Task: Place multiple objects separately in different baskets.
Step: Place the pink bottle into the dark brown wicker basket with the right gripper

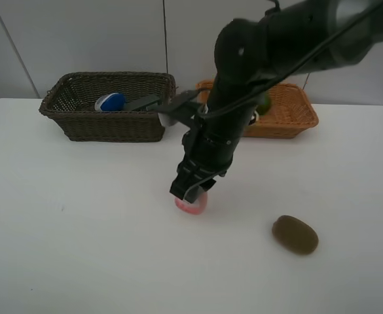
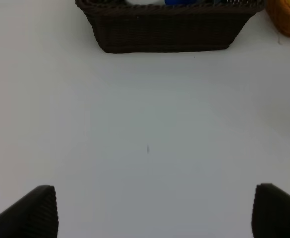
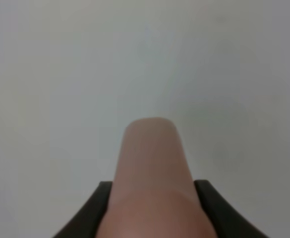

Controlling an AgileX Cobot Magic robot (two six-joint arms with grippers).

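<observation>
Left gripper [image 2: 152, 213] hangs over bare bench [image 1: 80, 216], jaws wide apart, facing the dark basket [image 1: 109, 108] holding a blue-capped bottle [image 1: 110, 102]. Right gripper [image 1: 192, 191], mid-bench, jaws clamped on pink object [image 3: 152, 173]. Kiwi [image 1: 295, 234] lies right of it; tan basket [image 1: 289, 114] back right.

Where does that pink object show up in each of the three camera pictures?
Exterior high: the pink object sits near the middle of the table, mostly hidden under the right gripper.
Left wrist: not in it.
Right wrist: the object fills the lower middle, clamped between the dark fingers.
Shared landmark: the white table appears in all three views.
</observation>
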